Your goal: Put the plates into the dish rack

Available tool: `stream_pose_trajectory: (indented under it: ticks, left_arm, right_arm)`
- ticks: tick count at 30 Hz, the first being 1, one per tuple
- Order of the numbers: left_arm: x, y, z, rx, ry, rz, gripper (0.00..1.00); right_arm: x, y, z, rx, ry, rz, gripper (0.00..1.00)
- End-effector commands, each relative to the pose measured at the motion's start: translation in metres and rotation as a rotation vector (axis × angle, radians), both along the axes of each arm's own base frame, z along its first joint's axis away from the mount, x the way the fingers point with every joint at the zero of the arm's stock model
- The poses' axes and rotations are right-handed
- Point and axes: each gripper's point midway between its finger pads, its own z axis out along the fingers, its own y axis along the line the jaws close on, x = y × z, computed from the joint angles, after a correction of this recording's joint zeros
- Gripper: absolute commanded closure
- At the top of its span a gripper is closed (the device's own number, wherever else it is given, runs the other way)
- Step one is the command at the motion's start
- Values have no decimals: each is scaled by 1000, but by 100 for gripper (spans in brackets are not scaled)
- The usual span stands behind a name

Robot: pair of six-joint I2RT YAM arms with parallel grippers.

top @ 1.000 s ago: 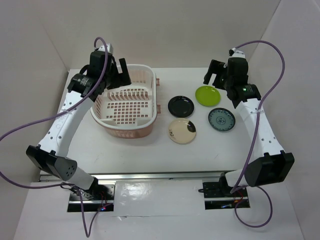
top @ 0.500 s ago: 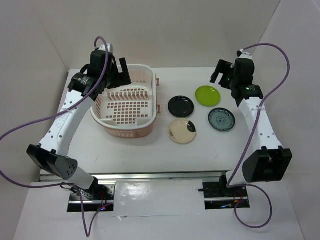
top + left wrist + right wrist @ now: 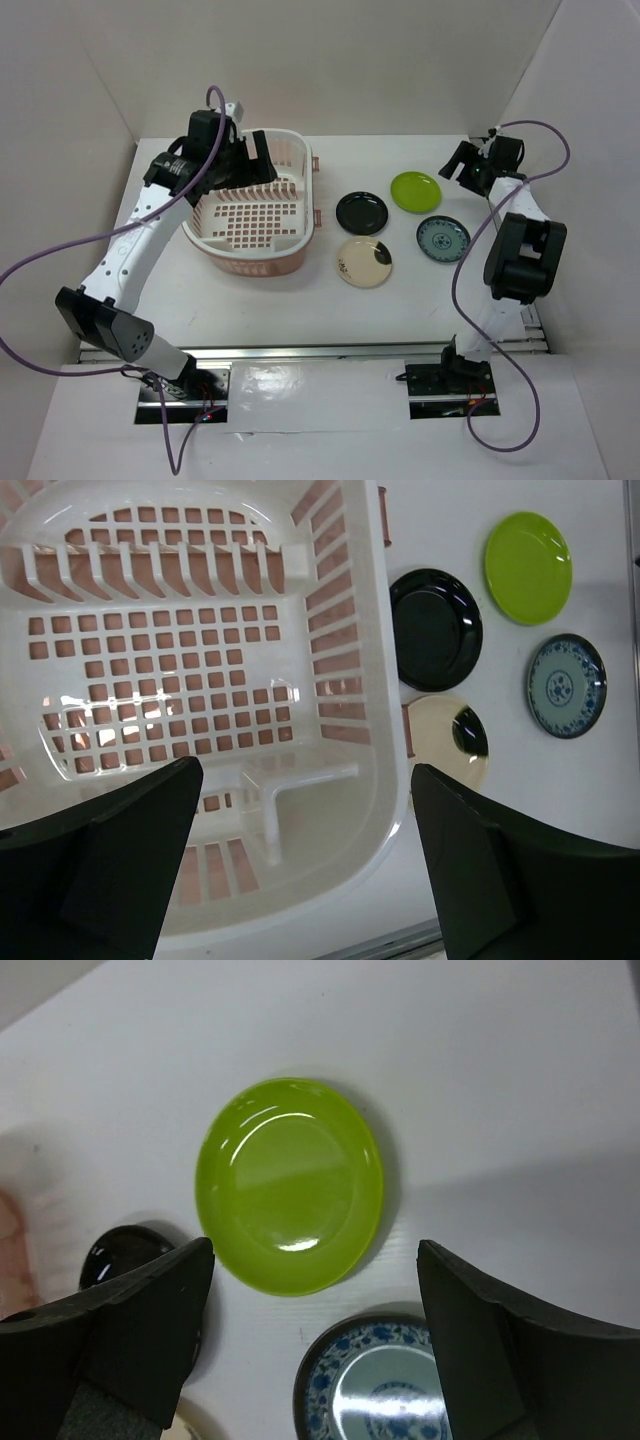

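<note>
The dish rack stands at the left with nothing in it; it also fills the left wrist view. Four plates lie flat on the table to its right: lime green, black, cream with a dark spot and teal-blue. My left gripper hangs open and empty over the rack's far part. My right gripper is open and empty, raised just right of the green plate. Its wrist view looks down on the green plate, the teal-blue plate and the black plate's edge.
White walls close in the table at the back and both sides. The right arm is folded up close to the right wall. A pinkish handle sticks out of the rack toward the black plate.
My right gripper has swung right and down, from beyond the green plate's far side to its right. My left gripper has shifted slightly right over the rack. The plates have not moved.
</note>
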Motion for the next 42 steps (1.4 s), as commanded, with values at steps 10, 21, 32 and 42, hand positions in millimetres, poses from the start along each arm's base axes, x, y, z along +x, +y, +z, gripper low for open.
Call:
stream_pose_trajectory:
  ticks: [10, 21, 32, 42]
  left_arm:
    - [-23, -13, 35, -61, -120, -110, 0]
    - [-24, -14, 40, -70, -128, -119, 0]
    - [-27, -20, 36, -61, -122, -142, 0]
    - [-26, -23, 32, -47, -117, -149, 0]
  right_arm:
    - [49, -20, -17, -60, -61, 34, 15]
    - [30, -13, -21, -85, -65, 3, 15]
    - [21, 5, -47, 34, -103, -5, 16]
    - [31, 7, -70, 70, -90, 7, 24]
